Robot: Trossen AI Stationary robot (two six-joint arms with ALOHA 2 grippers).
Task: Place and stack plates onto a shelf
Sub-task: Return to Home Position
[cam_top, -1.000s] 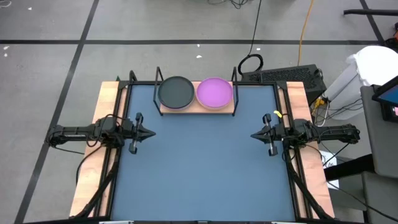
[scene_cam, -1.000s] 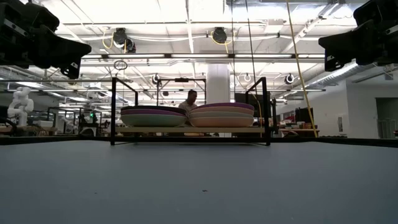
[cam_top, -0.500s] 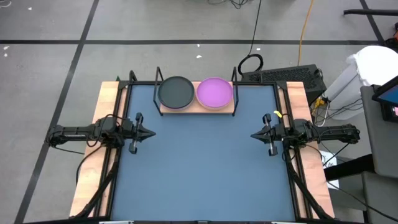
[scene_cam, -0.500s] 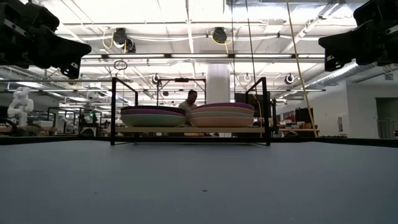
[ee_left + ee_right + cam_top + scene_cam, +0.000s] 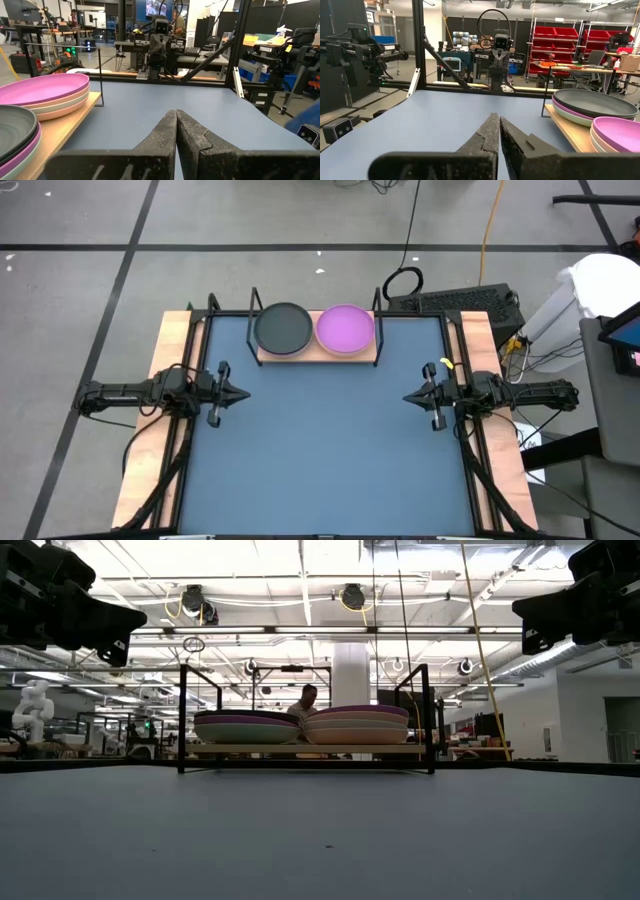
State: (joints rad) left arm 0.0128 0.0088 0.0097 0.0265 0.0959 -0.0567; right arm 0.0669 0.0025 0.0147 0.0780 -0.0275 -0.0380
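Plates (image 5: 284, 328) sit in two stacks on the shelf (image 5: 315, 358), and both grippers are empty.
Nearest, the blue mat (image 5: 320, 470) covers the counter (image 5: 176, 330). At mid-counter the left gripper (image 5: 243, 393) and right gripper (image 5: 408, 396) face each other well apart, fingers pressed together on nothing. At the far edge the shelf's long axis runs side to side, with the grey-topped stack left of the purple-topped stack (image 5: 345, 328). The plates look stiff, light and matte, so the raised rim seems the best hold. Being round, they have no long axis, and they lie flat, face up.
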